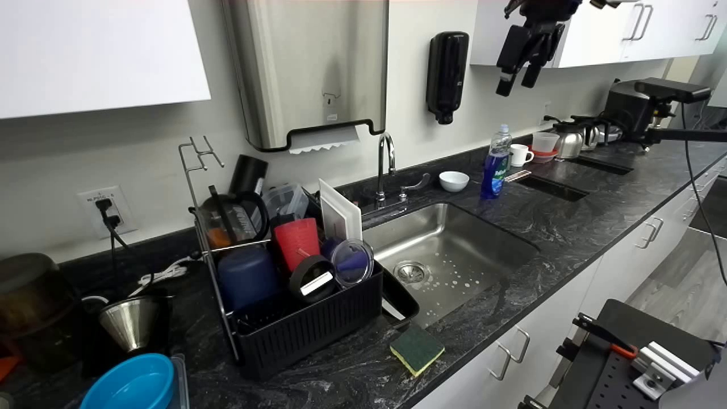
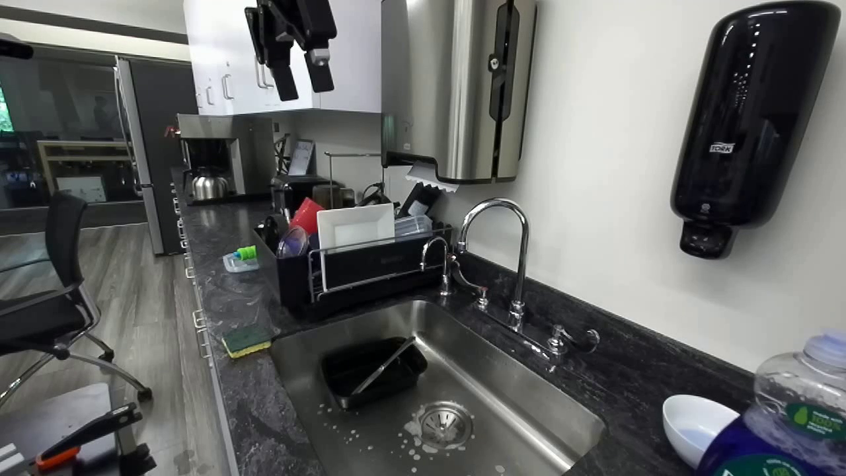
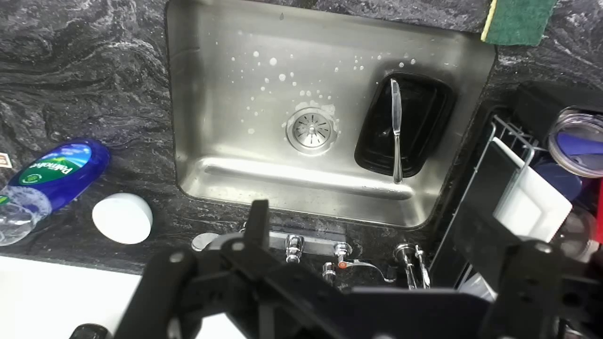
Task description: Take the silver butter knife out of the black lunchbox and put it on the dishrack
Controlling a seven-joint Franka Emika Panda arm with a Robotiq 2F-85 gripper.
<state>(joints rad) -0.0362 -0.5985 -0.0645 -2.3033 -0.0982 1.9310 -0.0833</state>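
The silver butter knife (image 3: 396, 117) lies in the black lunchbox (image 3: 424, 120), its handle end over the rim on the faucet side. The lunchbox sits in the sink beside the dishrack; knife (image 2: 384, 365) and lunchbox (image 2: 336, 370) also show in an exterior view. In an exterior view the lunchbox (image 1: 405, 298) is partly hidden behind the rack. The dishrack (image 1: 318, 326) holds cups, lids and a white plate; it also shows in an exterior view (image 2: 288, 281) and the wrist view (image 3: 537, 96). My gripper (image 1: 518, 84) (image 2: 304, 86) (image 3: 374, 226) is open, empty and high above the counter.
The steel sink (image 2: 515, 403) has a tall faucet (image 2: 522, 264) at its back. A sponge (image 1: 417, 347) lies at the counter's front edge. A dish soap bottle (image 1: 496, 165) and white bowl (image 1: 454, 180) stand beside the sink. A paper towel dispenser (image 1: 318, 68) hangs above.
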